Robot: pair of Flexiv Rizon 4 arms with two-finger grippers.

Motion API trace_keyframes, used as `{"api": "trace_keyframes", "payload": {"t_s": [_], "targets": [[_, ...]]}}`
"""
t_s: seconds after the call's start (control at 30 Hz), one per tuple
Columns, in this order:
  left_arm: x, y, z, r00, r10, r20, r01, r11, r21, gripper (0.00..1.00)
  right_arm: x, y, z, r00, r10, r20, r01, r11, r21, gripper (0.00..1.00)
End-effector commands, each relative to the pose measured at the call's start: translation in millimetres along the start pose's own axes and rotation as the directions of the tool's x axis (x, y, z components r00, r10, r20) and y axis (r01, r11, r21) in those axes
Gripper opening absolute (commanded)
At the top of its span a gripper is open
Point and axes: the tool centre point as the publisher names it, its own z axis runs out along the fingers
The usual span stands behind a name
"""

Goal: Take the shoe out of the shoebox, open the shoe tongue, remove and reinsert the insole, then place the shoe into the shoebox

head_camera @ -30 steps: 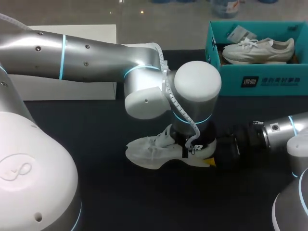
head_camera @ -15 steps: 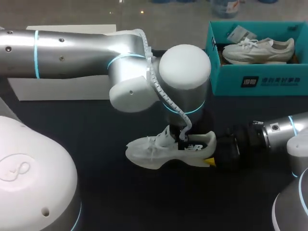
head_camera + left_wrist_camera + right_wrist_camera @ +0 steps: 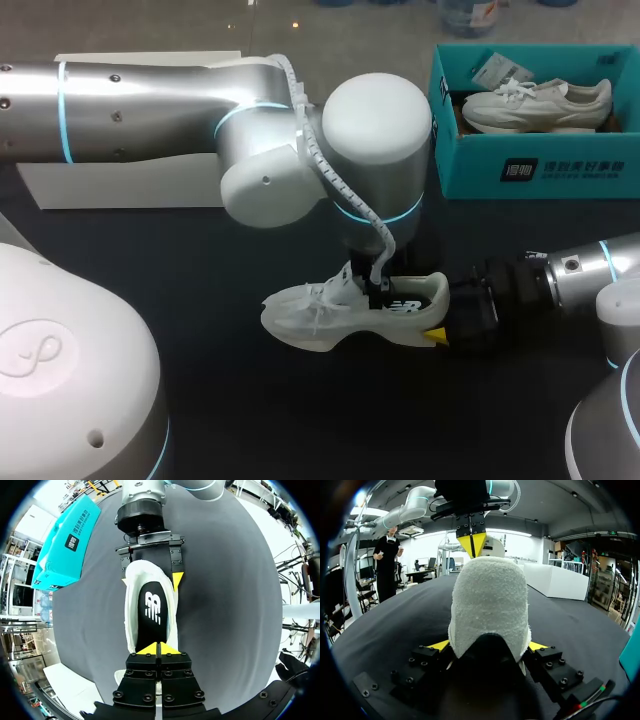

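Note:
A white shoe [image 3: 330, 315] lies on the dark table, toe pointing left, its black insole [image 3: 152, 612] showing inside the opening. My right gripper [image 3: 441, 328] comes in from the right and holds the shoe's heel [image 3: 489, 605], one yellow-tipped finger [image 3: 439, 645] against each side. My left gripper [image 3: 159, 649] hangs just above the shoe's opening with its yellow tips pressed together and nothing between them; from the right wrist it shows above the heel collar [image 3: 471, 542]. In the head view the left wrist hides part of that gripper.
The teal shoebox [image 3: 560, 170] stands at the back right with a second white shoe [image 3: 535, 103] inside; it also shows beside the right arm [image 3: 60, 545]. A white flat box [image 3: 120, 185] lies at the back left, partly under my left arm.
My left arm has lifted and drawn back toward the rear left, uncovering the shoe's heel and black insole. The shoe and right gripper have stayed put.

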Motion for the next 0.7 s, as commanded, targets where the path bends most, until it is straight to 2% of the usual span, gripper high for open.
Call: {"api": "trace_keyframes", "payload": {"t_s": [0.03, 0.17, 0.37, 0.7], "targets": [[-3.8, -15, 17, 1.000, -0.004, -0.015, 0.003, 0.999, -0.034, 0.00, 0.3, -2.2, 3, 1.000, 0.001, -0.001, -0.001, 1.000, 0.004, 0.00], [-4.3, -15, 28, 1.000, -0.008, -0.006, 0.007, 0.998, -0.070, 0.00, 0.3, -2.2, 3, 1.000, 0.001, -0.001, -0.001, 1.000, 0.004, 0.00], [3.0, -10, 43, 0.999, 0.003, -0.048, -0.008, 0.995, -0.099, 0.00, 0.3, -2.2, 3, 1.000, 0.001, -0.001, -0.001, 1.000, 0.004, 0.00], [20.0, -3, 46, 0.995, 0.052, -0.088, -0.060, 0.993, -0.098, 0.00, 0.3, -2.2, 3, 1.000, 0.001, -0.001, -0.001, 1.000, 0.004, 0.00]]}}
